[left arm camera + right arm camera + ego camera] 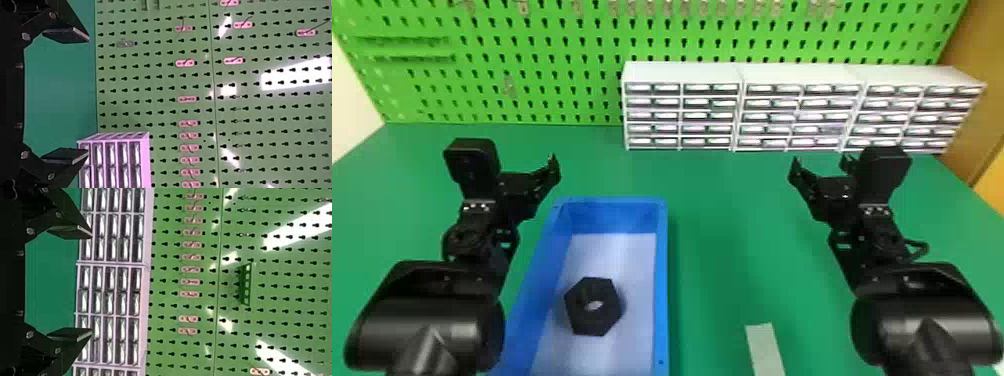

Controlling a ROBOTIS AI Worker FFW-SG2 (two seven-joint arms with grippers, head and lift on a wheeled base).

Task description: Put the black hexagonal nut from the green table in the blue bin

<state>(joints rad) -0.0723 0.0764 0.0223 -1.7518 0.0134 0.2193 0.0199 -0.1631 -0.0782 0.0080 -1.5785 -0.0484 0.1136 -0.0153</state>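
the black two-fingered left gripper (88, 95) and its matching right gripper (92, 282) are both spread wide with nothing between their fingers, beyond the blue rectangular plastic bin (661, 280) and to either side. the black hexagonal nut (604, 316) lies inside on the pale floor, so the placing looks done; best to leave it alone, and lift any withdrawing arm above the rim before drawing it back.
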